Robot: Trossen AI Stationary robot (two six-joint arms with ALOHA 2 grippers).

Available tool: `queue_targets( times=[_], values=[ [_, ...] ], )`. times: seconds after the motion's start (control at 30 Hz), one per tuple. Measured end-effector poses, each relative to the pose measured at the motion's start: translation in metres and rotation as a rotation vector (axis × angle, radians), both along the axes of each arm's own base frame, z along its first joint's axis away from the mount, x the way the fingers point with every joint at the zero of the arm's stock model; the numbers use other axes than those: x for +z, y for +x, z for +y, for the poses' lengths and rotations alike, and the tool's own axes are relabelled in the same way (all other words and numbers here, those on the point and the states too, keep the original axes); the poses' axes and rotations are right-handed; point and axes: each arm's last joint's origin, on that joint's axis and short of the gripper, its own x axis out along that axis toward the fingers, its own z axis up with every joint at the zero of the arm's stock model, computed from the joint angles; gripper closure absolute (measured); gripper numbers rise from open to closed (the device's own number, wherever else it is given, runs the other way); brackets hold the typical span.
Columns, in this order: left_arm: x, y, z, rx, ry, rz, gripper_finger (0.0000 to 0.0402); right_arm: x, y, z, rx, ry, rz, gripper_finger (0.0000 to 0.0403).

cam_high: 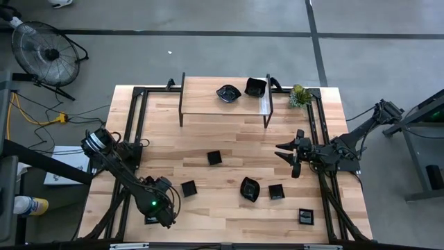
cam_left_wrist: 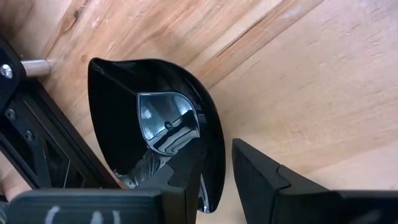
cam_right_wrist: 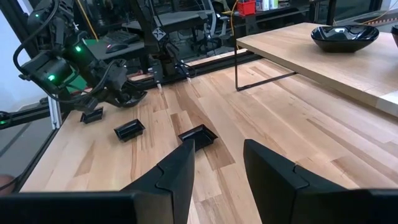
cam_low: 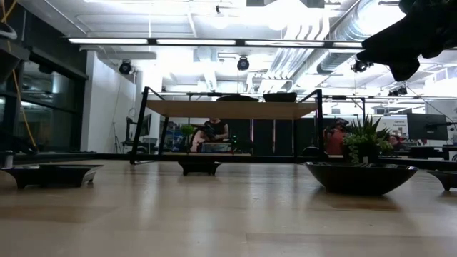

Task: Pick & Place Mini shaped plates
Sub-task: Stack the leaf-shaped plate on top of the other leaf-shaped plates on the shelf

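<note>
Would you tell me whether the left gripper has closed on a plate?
Not yet: the left gripper straddles the plate's rim, one finger inside, the other outside.

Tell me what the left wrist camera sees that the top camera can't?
Only the left wrist view shows the left gripper with one finger inside a glossy black plate and one outside its rim. Only the high view shows the shelf carrying two plates, the green plant, and the right gripper, open and holding nothing. Both show the wooden table.
</note>
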Motion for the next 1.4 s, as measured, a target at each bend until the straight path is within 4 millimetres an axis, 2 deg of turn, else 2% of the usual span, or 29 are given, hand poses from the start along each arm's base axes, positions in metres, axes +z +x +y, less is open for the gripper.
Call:
queue_targets(
  times=[0.3, 0.5, 0.8, 0.9, 1.13, 1.4],
  values=[
    [-0.001, 0.000, 0.000, -0.007, 0.004, 0.002, 0.0314, 0.000, 0.000, 0.000, 0.001, 0.000, 0.000, 0.0269],
    [-0.011, 0.001, -0.002, -0.024, 0.012, 0.039, 0.0314, 0.000, 0.000, 0.000, 0.001, -0.002, 0.003, 0.0269],
    [-0.008, 0.001, -0.002, -0.024, 0.020, 0.050, 0.0316, -0.001, 0.000, 0.000, 0.001, -0.004, 0.006, 0.0269],
    [-0.008, 0.001, -0.002, -0.031, 0.017, 0.051, 0.0331, -0.001, 0.000, 0.000, 0.001, -0.004, 0.007, 0.0269],
    [-0.009, 0.001, -0.003, -0.053, 0.009, 0.051, 0.0395, -0.001, 0.000, 0.000, 0.001, -0.004, 0.007, 0.0269],
    [-0.009, 0.001, -0.003, -0.073, 0.003, 0.053, 0.0399, -0.002, 0.000, 0.000, 0.000, -0.009, 0.014, 0.0269]
  ],
)
